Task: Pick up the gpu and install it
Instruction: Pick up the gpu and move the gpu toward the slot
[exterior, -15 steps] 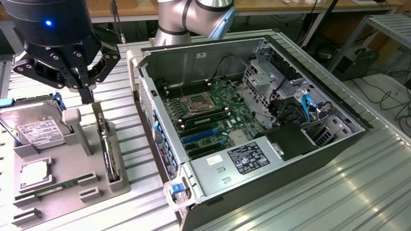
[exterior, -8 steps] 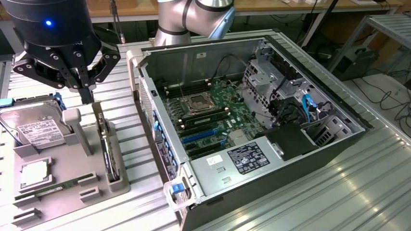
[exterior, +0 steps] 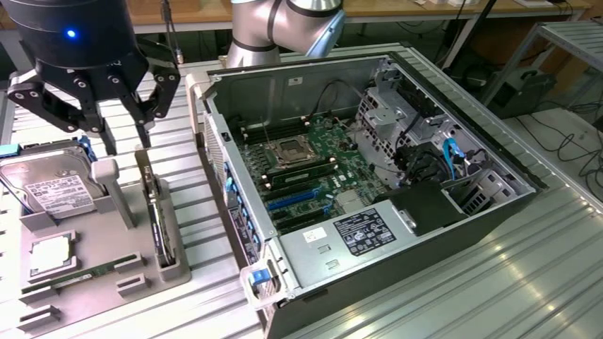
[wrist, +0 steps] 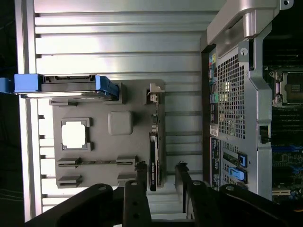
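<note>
Gripper (exterior: 126, 148) open: jaws apart, nothing clamped. It hangs over the grey fixture tray (exterior: 94, 240) on the exterior view's left, beside the open PC case (exterior: 282, 85).

The gpu (exterior: 158, 219) stands on edge in a slot along the tray side nearest the case (not yet in the chassis). Fingertips sit near the card's far end. We can't tell from this angle whether they touch it.

From the wrist view, the gripper (wrist: 162, 171) lines up with the gpu (wrist: 154, 161). We see the card as a thin dark strip running out from the gap between the two fingers (wrist: 142, 177), closer to that finger than to the other.

Other parts on the tray (wrist: 128, 146):
- hard drive (exterior: 52, 187), white label facing sideways, blue rails, at the far end. The wrist view shows it edge-on (wrist: 71, 85).
- CPU (exterior: 52, 256) in its square pocket, bright square in the wrist view (wrist: 75, 134)
- green memory stick (exterior: 80, 275) lying in clips at the near end

The case lies on its side on the ribbed aluminium table (exterior: 490, 282). Inside we see the motherboard (exterior: 311, 155), the CPU socket (exterior: 287, 150), the blue expansion slots (exterior: 292, 201) and the power supply (exterior: 349, 236).
</note>
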Tool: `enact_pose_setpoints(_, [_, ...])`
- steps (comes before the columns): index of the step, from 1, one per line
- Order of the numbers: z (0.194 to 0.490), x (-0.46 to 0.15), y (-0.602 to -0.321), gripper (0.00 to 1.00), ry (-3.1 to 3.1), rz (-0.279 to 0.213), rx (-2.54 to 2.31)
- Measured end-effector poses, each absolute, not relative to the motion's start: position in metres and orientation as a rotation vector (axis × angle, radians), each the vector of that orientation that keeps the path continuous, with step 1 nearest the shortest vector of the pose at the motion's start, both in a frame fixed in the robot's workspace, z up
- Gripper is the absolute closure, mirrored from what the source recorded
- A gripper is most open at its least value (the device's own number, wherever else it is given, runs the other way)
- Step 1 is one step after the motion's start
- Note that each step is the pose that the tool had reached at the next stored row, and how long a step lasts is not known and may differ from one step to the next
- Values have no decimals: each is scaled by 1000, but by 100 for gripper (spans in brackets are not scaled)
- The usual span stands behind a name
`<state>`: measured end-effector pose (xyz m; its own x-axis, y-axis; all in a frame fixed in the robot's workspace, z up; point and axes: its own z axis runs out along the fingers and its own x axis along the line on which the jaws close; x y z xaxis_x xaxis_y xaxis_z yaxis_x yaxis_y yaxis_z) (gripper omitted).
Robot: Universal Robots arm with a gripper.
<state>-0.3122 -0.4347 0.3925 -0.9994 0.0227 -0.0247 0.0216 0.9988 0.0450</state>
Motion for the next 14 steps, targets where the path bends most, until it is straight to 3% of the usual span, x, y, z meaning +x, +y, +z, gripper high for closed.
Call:
enact_pose_setpoints(3, [393,-312,-435,46,3115,70,35])
enact_pose_setpoints(4, [392,-312,-435,46,3115,70,35])
enact_pose_setpoints(5, [392,-312,-435,40,3115,70,35])
enact_pose_setpoints(14, [392,-312,-434,40,3116,75,21])
